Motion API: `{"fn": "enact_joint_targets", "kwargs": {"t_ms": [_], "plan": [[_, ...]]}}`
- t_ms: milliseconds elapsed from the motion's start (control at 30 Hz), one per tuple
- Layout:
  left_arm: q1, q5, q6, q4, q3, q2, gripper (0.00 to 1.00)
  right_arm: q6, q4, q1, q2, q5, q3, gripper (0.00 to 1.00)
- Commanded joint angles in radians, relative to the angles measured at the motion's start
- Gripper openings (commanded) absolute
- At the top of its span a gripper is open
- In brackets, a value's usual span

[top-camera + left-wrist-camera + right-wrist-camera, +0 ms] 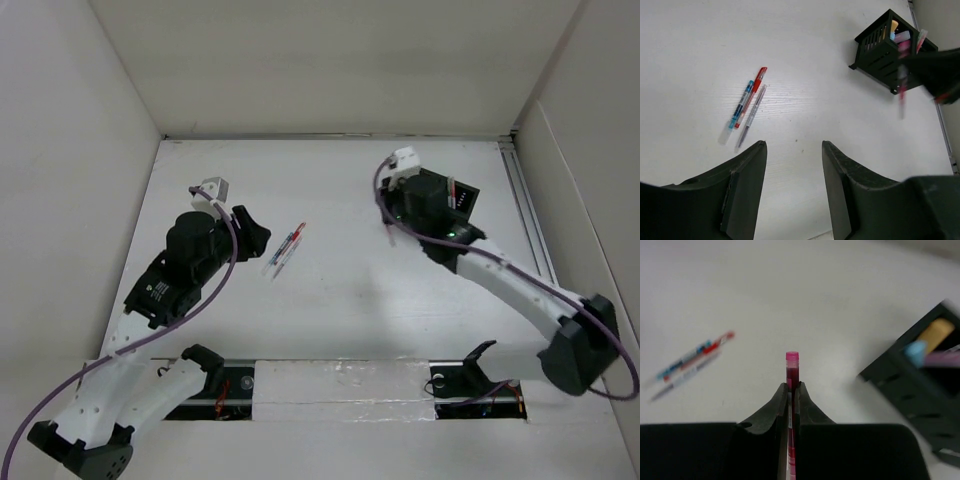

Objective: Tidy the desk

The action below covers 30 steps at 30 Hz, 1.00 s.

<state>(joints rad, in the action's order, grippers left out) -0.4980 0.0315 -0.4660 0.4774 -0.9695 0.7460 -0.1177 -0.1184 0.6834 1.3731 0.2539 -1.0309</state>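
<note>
**Desk tidy: right jaws pinching a pink pen, three pens lying loose**

Starting nearest the arm bases, the left gripper (794, 150) has its jaws partly open with nothing in them. Bare white desk (805, 90) shows right through the gap between the fingers.

Just ahead of it and a bit to its left, three pens lie side by side on the desk. They're a red pen (752, 95), a blue pen (740, 106) and a clear pen (751, 117), pretty much touching each other.

Further out on the right, the right gripper (791, 386) is clamped tight on a pink pen (792, 362), whose tip pokes out past the fingertips. The desk sits below those jaws, blurry in the wrist view.

The black box (875, 52) is at the far right, close by that gripper, with a few pens standing in its compartments.
</note>
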Motion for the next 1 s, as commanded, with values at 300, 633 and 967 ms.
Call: {"fn": "enact_joint_targets", "kwargs": {"t_ms": [300,633,967], "plan": [[-0.004,0.001,-0.005,-0.085,-0.044,0.082,0.46,0.228,0.376,-0.628,-0.129,-0.479,-0.05,0.0],[-0.004,0.018,0.01,-0.086,-0.08,0.098,0.47,0.185,0.6,-0.791,0.06,-0.705,-0.074,0.0],[-0.004,0.027,0.015,-0.074,-0.078,0.113,0.48,0.144,0.726,-0.802,0.11,-0.749,0.086,0.0]]}}
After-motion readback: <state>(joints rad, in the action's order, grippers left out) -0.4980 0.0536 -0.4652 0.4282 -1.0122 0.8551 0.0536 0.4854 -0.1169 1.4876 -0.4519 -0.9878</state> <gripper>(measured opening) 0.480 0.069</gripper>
